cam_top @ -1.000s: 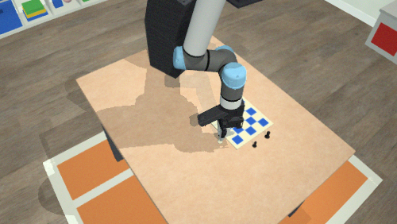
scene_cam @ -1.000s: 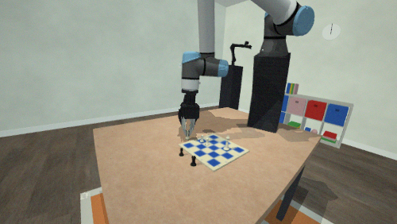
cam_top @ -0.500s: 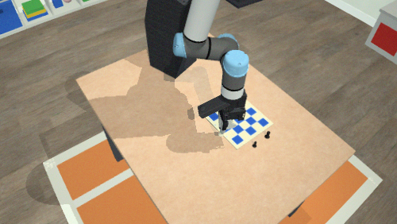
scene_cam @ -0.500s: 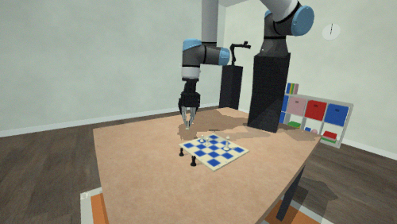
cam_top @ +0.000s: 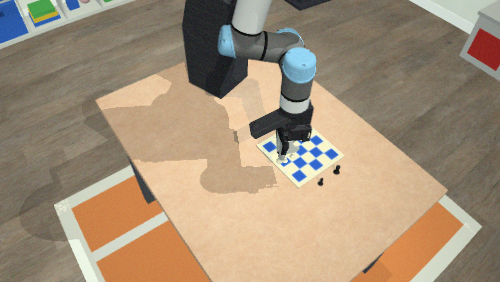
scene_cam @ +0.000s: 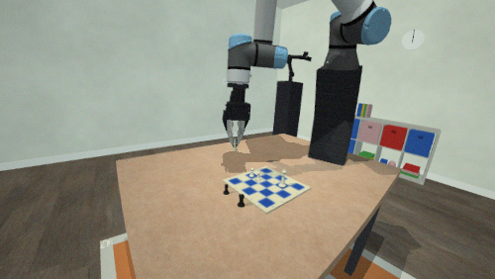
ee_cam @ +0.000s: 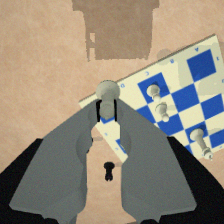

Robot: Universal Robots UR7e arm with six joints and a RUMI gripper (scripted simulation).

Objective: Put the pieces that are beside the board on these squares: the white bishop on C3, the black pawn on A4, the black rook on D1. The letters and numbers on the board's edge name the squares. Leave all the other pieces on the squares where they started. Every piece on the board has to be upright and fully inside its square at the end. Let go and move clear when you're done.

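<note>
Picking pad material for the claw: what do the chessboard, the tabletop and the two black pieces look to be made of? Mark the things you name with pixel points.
Chessboard point(cam_top: 299, 186) point(scene_cam: 267, 210) point(ee_cam: 135, 89): matt painted wood or card, by its flat colours without glare.
Tabletop point(cam_top: 260, 220) point(scene_cam: 188, 228) point(ee_cam: 35, 60): probably wood or laminate, matt, faintly mottled tan.
Black pawn point(cam_top: 321, 182) point(scene_cam: 226, 189) and black rook point(cam_top: 337, 170) point(scene_cam: 241, 200): plastic or painted wood, uniformly dark.

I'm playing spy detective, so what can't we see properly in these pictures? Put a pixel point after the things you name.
- The tip of the held white piece point(ee_cam: 107, 91): in the wrist view it is seen from above, so its full shape doesn't show.
- Part of the board point(cam_top: 298, 185): the jaws point(cam_top: 283, 152) and arm cover it in the top view.
- The board's letters: too small in the exterior view.
- The board's far corner: cut off by the wrist view's edge.
</note>
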